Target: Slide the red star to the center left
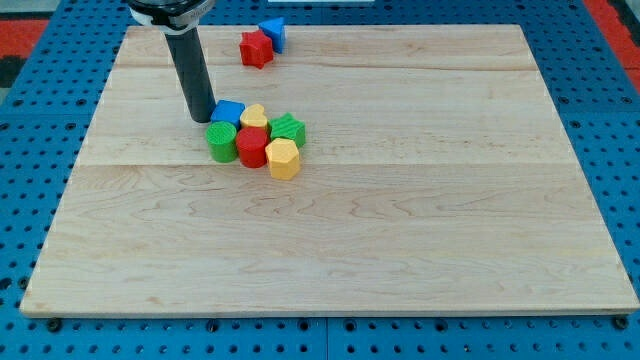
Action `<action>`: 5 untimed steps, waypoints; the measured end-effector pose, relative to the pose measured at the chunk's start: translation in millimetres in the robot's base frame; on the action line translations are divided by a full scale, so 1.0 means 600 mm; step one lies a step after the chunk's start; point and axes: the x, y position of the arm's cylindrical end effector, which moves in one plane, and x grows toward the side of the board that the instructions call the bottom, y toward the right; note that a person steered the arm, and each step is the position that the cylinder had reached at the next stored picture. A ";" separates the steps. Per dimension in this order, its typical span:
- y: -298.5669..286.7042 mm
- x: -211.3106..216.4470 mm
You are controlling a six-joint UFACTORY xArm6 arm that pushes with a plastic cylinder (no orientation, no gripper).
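The red star point(256, 48) lies near the view's top edge of the wooden board point(400, 220), left of centre, touching a blue block point(273, 32) on its upper right. My tip point(201, 117) rests on the board well below and to the left of the red star. It stands just left of a blue block point(229, 112) at the edge of a cluster.
The cluster beside my tip holds a green cylinder point(222, 142), a yellow heart point(254, 117), a red block point(252, 147), a green star point(288, 129) and a yellow block point(283, 159). Blue pegboard surrounds the board.
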 end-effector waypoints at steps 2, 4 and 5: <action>-0.001 -0.019; -0.115 -0.146; -0.081 -0.219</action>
